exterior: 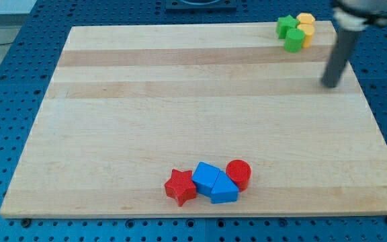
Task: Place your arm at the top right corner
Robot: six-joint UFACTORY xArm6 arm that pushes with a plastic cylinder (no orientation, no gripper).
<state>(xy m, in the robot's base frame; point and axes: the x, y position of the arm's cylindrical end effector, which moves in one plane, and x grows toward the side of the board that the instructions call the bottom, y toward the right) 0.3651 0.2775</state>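
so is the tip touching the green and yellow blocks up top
Apart. The camera view shows bare wood between my tip and the nearest block, the green one; the tip sits below-right of the cluster.

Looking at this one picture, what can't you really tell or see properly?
- The rod above my tip: cut off by the view's top edge and blurred.
- The green blocks and yellow blocks at the view's top right: packed together, too small to name their shapes.
- The two blue blocks: they overlap, hiding their full outlines.
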